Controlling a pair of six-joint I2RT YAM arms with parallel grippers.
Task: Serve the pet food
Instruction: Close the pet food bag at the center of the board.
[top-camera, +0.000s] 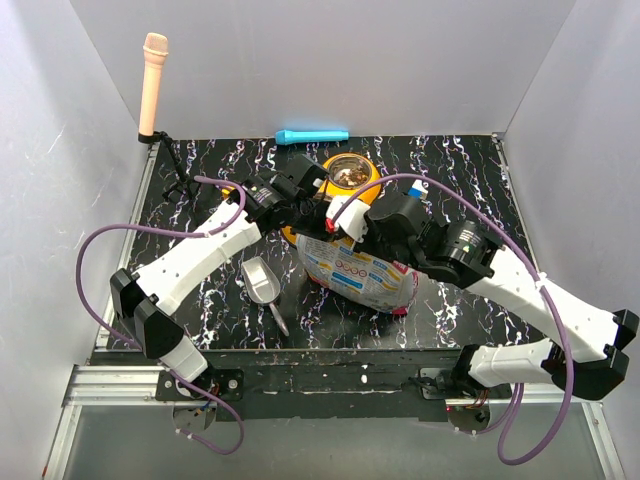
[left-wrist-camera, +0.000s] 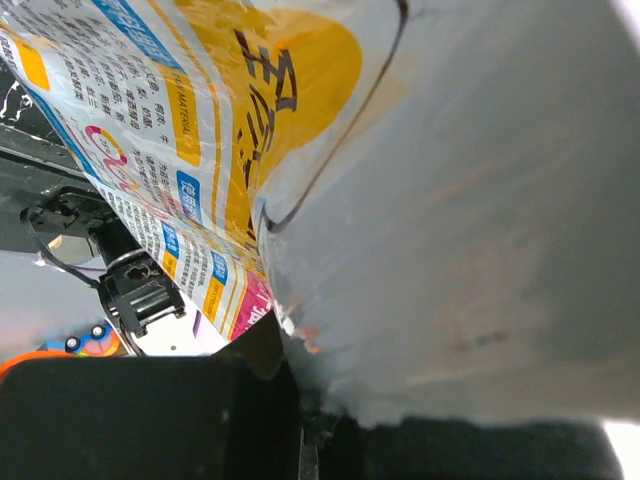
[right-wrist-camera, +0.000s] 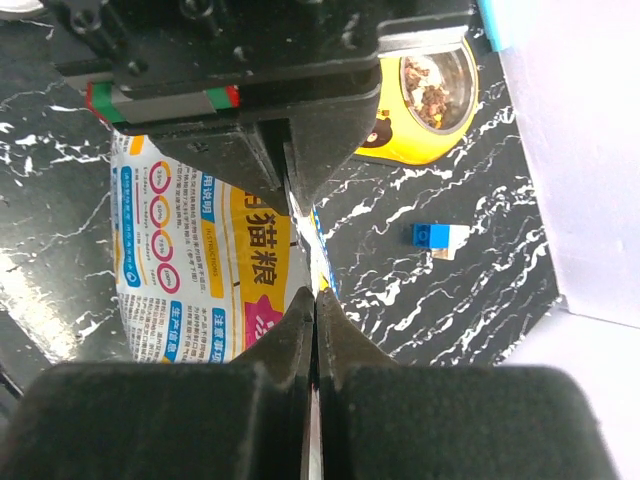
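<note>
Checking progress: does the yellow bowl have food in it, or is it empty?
Has food: brown kibble lies in the yellow bowl's visible steel cup.

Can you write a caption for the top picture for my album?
Left fingers and right fingers pinch the food bag beside a yellow bowl of kibble.

Lab test cell. White panel walls (top-camera: 320, 60) box a black marbled table (top-camera: 470, 160); aluminium rail (top-camera: 100, 385) bottom, microphone (top-camera: 154, 80) upper left.
</note>
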